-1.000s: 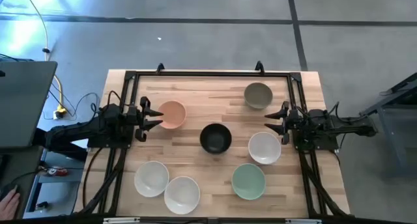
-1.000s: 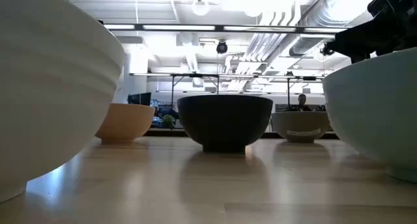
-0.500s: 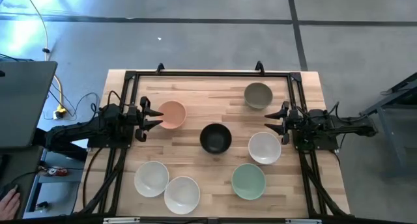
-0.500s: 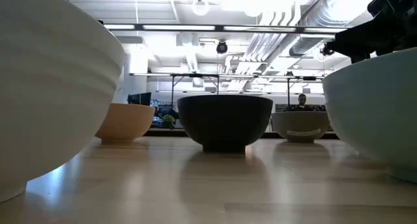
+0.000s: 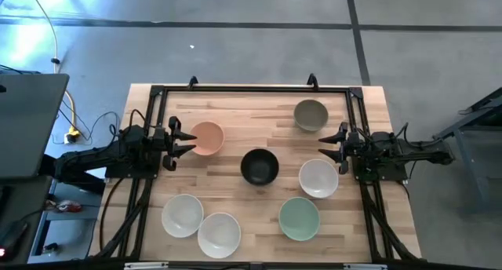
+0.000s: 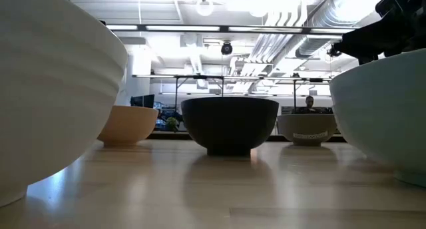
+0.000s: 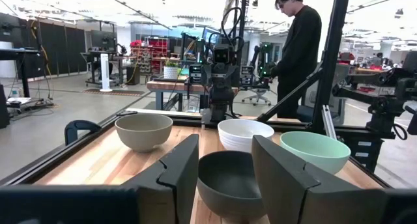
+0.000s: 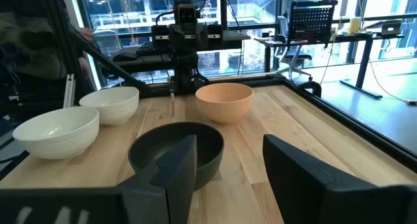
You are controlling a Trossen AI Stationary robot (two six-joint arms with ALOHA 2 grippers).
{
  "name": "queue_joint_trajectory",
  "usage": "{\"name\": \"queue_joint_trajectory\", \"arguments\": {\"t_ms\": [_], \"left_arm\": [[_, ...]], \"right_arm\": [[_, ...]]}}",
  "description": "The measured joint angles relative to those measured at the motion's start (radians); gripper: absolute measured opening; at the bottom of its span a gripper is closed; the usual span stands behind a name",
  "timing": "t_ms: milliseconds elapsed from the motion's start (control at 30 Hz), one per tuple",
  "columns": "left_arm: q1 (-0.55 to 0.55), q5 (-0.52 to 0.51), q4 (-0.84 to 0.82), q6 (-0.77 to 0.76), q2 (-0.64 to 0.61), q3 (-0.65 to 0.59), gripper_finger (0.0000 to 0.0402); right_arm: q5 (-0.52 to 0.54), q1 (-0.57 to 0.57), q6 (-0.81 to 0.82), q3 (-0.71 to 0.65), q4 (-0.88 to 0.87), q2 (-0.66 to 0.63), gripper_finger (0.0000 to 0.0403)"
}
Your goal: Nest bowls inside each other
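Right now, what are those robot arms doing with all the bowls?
Nothing is being held yet. Seven bowls sit apart on the table, none nested. The left gripper waits open beside the peach bowl. The right gripper waits open near a white bowl. The black bowl sits between them.

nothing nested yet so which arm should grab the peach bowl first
Left, probably. The left gripper hangs open right beside the peach-orange bowl, while the right gripper sits across the table, nearer the white bowl and olive-grey bowl.
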Motion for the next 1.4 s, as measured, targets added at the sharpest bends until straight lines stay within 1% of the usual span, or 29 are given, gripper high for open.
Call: {"name": "queue_joint_trajectory", "arguments": {"t_ms": [1267,1400], "left_arm": [[0.000,0.000,0.000,0.000,0.000,0.000,0.0133],[0.000,-0.024,0.000,0.000,0.000,0.000,0.0133]], "right_arm": [[0.000,0.000,0.000,0.000,0.000,0.000,0.0170],[0.000,0.000,0.000,0.000,0.000,0.000,0.0170]]}}
